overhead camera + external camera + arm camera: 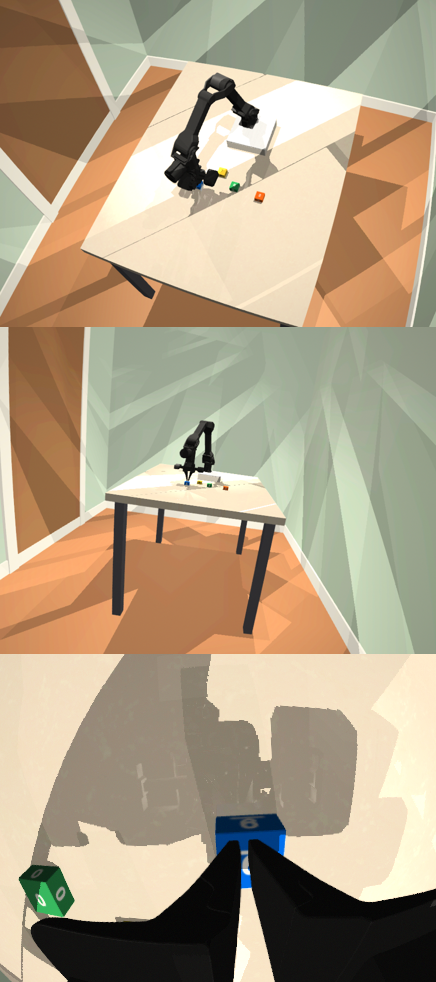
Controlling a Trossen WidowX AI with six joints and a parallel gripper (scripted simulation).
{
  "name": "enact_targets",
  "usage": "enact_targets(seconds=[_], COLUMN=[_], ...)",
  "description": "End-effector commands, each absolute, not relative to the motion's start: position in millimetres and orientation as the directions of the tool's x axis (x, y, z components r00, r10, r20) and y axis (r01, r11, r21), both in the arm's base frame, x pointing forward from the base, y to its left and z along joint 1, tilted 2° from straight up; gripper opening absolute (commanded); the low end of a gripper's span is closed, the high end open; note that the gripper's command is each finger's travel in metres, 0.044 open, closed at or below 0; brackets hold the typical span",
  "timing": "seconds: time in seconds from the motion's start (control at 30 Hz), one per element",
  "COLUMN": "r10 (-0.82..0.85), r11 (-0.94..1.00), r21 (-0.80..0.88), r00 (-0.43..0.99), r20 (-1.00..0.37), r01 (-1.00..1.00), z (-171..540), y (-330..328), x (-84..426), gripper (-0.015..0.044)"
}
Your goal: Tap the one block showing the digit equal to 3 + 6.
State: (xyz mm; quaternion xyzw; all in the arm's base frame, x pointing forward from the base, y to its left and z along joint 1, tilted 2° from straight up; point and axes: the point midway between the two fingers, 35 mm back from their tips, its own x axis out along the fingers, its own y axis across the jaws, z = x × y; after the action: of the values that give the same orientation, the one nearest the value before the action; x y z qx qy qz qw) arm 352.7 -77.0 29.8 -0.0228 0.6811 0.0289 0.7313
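A small blue block point(199, 185) point(187, 482) point(251, 829) with a white digit sits on the table at the left end of a row of blocks. The fingers partly hide its digit. My gripper point(195, 184) point(186, 479) point(243, 849) points down at it. The fingers are shut, almost touching each other. In the wrist view the tips meet at the block's near upper edge, and the block is much wider than the gap between them. I cannot tell whether the tips touch the block.
A yellow block point(222, 171) point(199, 482), a green block point(234, 186) point(209, 485) point(47, 890) and an orange block point(259, 196) point(225, 487) lie in a row to the right. The arm's white base plate point(251, 138) point(209, 478) stands behind them.
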Motion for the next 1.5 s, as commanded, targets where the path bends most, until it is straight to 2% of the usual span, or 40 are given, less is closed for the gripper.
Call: enact_targets(seconds=[0.0,0.23,0.37,0.53,0.67,1.0,1.3,1.47], r10=[0.015,0.015,0.015,0.015,0.014,0.013,0.041,0.048], r11=[0.997,0.997,0.997,0.997,0.997,0.992,0.996,0.997], r21=[0.011,0.011,0.010,0.010,0.009,0.005,0.036,0.044], r00=[0.065,0.065,0.066,0.066,0.063,0.058,0.056,0.053], r20=[-0.998,-0.998,-0.998,-0.998,-0.998,-0.998,-0.998,-0.997], r01=[-0.071,-0.071,-0.071,-0.071,-0.081,-0.125,-0.081,-0.071], z=[21.9,19.7,49.7,49.7,55.4,92.2,124.5,131.8], y=[-75.9,-75.8,-76.3,-76.3,-53.4,91.1,196.3,215.0], x=[351.4,351.5,349.7,349.7,350.4,318.4,245.9,223.7], gripper=[0.0020,0.0020,0.0020,0.0020,0.0125,0.0387,0.0400,0.0400])
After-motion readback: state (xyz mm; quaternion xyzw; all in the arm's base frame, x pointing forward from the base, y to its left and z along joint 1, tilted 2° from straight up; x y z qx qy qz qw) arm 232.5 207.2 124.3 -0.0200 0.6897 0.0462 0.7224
